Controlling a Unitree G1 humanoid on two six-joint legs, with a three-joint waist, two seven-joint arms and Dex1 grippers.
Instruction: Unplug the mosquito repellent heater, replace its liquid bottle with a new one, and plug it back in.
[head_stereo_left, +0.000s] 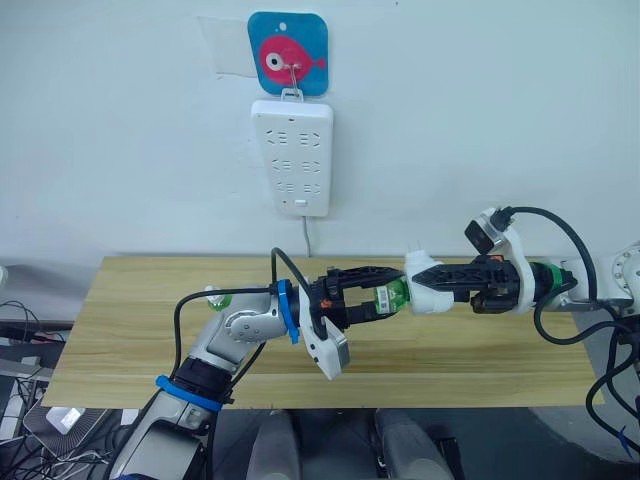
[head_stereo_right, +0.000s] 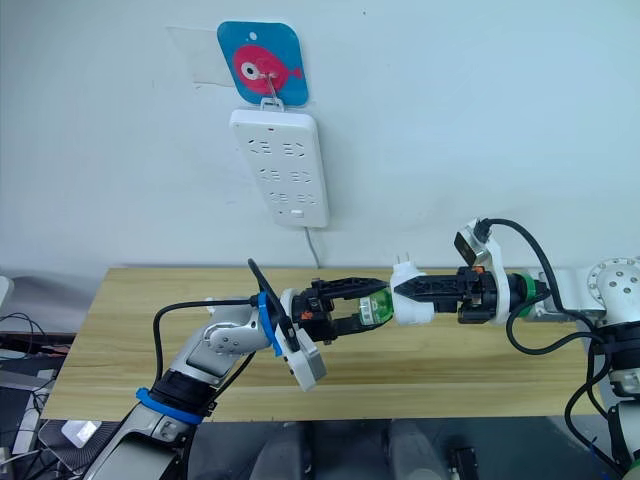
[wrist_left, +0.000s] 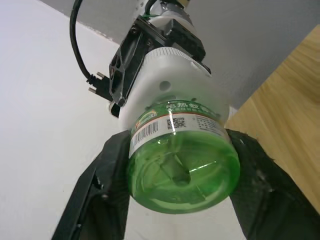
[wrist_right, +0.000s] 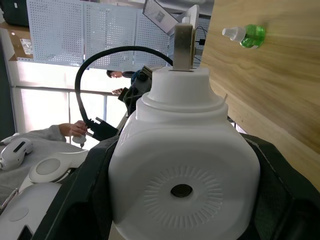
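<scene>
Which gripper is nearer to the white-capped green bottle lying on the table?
Left. The capped bottle lies on the table by the left arm, a short way behind the left gripper. The right gripper, holding the heater, is farther off, beyond the left one.

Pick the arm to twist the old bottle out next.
Left. Its gripper already clamps the liquid bottle, while the right gripper holds the mosquito repellent heater steady above the table.

Heater (head_stereo_left: 428, 283) right of its liquid bottle (head_stereo_left: 391, 295)
</scene>
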